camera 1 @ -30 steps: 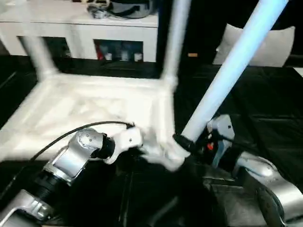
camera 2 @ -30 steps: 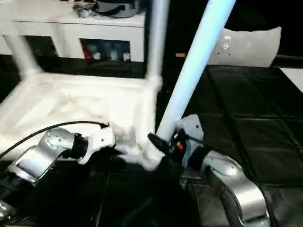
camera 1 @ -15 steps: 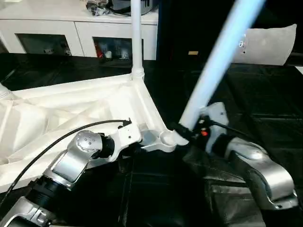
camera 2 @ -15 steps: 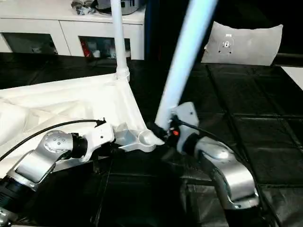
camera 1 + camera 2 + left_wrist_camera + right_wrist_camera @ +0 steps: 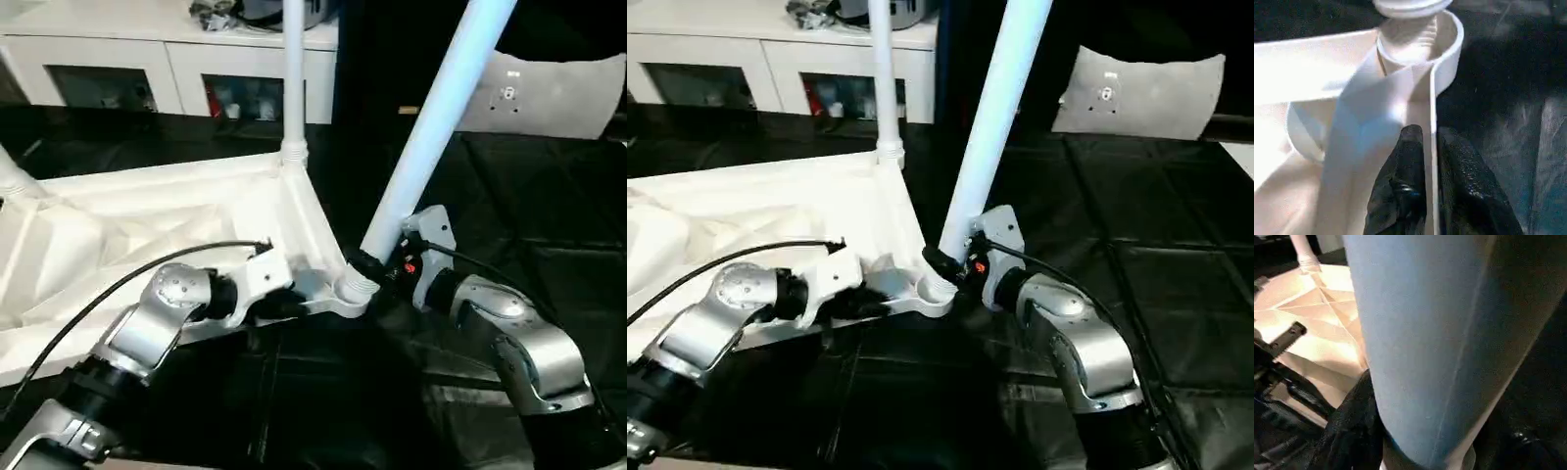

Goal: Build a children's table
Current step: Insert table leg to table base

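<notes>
Inverted white ribbed plastic tabletop [image 5: 147,220]. Right gripper [image 5: 377,266] fingers pinch a long tapered white leg [image 5: 431,117] at the near corner socket [image 5: 351,287], leaning up-right. Left gripper [image 5: 1425,147] fingers pinch the tabletop's rim.

Upturned white tabletop [image 5: 774,211] on dark floor, two legs [image 5: 884,78] upright in its far corner sockets. Right pincer [image 5: 942,264] grips a third, tilted leg [image 5: 991,108] at the near corner socket [image 5: 933,290] (threaded end meeting the socket); left pincer [image 5: 884,305] clamps the tabletop's near rim.
</notes>
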### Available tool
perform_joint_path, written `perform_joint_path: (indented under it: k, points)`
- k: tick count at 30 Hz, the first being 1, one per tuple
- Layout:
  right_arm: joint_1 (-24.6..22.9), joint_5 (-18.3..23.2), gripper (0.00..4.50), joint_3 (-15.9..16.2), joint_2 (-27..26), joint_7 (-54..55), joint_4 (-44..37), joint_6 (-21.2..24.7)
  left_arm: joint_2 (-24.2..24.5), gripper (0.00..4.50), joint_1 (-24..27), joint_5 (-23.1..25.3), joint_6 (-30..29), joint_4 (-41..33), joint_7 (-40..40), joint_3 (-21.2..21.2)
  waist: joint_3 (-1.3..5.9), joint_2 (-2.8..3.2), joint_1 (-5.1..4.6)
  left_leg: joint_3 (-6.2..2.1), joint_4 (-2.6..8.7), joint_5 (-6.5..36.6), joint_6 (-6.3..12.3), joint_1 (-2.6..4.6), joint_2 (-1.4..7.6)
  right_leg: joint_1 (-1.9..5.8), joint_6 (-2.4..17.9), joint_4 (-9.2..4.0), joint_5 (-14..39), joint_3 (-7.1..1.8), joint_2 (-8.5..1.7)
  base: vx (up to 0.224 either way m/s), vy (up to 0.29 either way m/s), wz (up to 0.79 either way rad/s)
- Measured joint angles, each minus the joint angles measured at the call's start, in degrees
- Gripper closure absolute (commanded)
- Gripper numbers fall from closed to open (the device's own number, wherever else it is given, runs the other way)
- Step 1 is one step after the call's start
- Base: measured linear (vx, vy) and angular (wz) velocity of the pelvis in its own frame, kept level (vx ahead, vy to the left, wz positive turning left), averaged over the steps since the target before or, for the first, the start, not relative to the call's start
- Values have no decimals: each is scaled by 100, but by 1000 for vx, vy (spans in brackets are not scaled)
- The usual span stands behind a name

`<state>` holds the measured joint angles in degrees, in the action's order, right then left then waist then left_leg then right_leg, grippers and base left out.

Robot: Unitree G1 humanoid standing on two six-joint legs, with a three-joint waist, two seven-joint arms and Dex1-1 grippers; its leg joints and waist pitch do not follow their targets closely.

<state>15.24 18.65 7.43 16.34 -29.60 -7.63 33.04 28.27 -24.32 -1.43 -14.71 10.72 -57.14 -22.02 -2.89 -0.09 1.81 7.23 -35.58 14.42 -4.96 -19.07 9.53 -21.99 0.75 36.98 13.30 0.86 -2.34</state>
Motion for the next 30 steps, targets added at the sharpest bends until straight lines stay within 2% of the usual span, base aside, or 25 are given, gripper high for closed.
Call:
perform_joint_path:
  k: [8,10,12,14,20,30]
  points:
    - [3,-104,257,203,-39,-99,57,-212,-48,355,-134,218,-58,207,-17,-152,0,-1,10,0,1,1,-3,0,1,0,0,-1,0,0,0,0,0,0]
    - [8,-128,257,202,-39,-100,136,-238,-48,391,-159,228,-37,262,-16,-152,0,-1,10,0,1,1,-7,0,1,0,-1,-1,0,0,-1,0,0,0]
    - [7,-175,257,217,-34,-128,186,-260,-94,394,-198,227,131,414,11,-137,-1,1,9,1,2,-1,-15,0,1,0,1,0,-3,-1,-1,0,0,0]
    - [7,-302,257,324,10,-190,200,-343,-168,417,-229,222,244,551,85,-80,-1,1,2,0,3,-5,-19,1,2,0,3,-1,-6,0,-1,0,0,0]
    - [157,-346,257,357,-76,-157,561,-441,-162,448,-253,231,251,603,18,-76,-3,4,-12,1,8,-11,-26,2,4,0,6,-1,-9,0,0,0,0,0]
    - [481,-348,257,348,-131,-326,1031,-420,-75,450,-267,163,362,646,-196,-69,-4,0,-22,10,55,-16,-28,5,7,-4,5,-26,-9,2,3,0,0,0]
